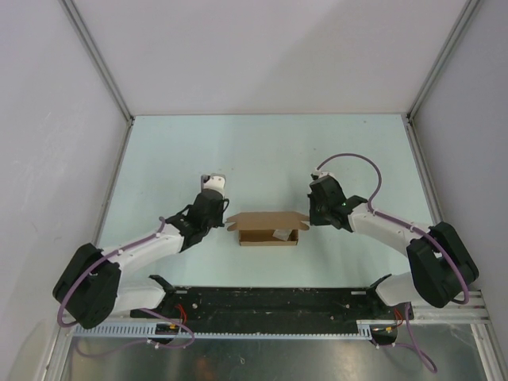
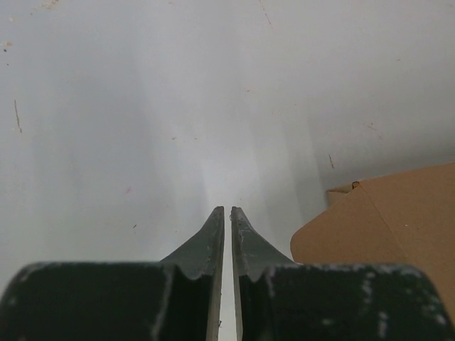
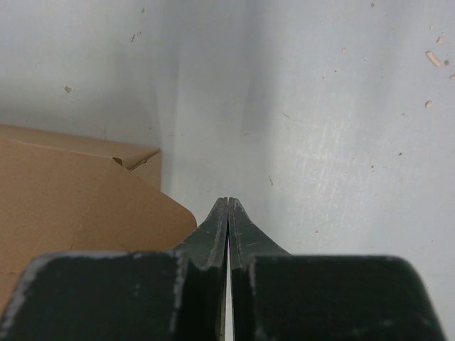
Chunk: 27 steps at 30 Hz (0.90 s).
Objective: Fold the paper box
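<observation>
The tan-brown paper box (image 1: pixel 268 228) lies in the middle of the table, partly formed, with its top open and a rounded flap sticking out at each end. My left gripper (image 1: pixel 216 213) is shut and empty just left of the box's left flap (image 2: pixel 384 220); its tips (image 2: pixel 227 210) hold nothing. My right gripper (image 1: pixel 315 214) is shut and empty just right of the box's right flap (image 3: pixel 85 206); its tips (image 3: pixel 227 202) are pressed together over bare table.
The pale table surface (image 1: pixel 262 151) is walled by white panels at the back and sides. A black rail (image 1: pixel 262 305) with the arm bases runs along the near edge. Small crumbs dot the table (image 3: pixel 432 58) to the right.
</observation>
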Motion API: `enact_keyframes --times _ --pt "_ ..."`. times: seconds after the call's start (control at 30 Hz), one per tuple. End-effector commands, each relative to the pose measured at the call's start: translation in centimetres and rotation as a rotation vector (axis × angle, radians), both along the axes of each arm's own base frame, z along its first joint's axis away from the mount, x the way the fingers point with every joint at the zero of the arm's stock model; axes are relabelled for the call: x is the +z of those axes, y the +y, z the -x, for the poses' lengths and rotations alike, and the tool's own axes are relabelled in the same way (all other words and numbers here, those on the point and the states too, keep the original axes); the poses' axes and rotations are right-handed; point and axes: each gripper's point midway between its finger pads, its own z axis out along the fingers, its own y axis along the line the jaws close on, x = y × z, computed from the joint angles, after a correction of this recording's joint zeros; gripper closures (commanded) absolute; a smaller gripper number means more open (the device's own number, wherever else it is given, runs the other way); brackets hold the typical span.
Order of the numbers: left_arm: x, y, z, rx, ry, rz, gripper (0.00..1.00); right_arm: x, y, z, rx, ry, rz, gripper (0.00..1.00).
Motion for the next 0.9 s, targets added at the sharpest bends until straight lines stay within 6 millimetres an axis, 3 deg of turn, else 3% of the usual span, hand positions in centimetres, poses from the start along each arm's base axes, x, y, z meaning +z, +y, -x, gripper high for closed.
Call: enact_keyframes --times 0.0,0.23,0.87 --pt "1.2 -1.1 -0.5 -0.01 -0.008 0.04 0.88 1.3 0.9 -1.1 0.021 -0.031 -0.026 1.0" --pt "-0.3 -2.9 -0.5 -0.075 0.061 0.042 0.92 1.2 1.1 -0.9 0.029 -0.023 -0.031 1.0" --pt "1.1 -5.7 0.9 -0.203 0.039 0.144 0.95 1.7 3.5 -0.3 0.111 -0.018 -0.102 1.0"
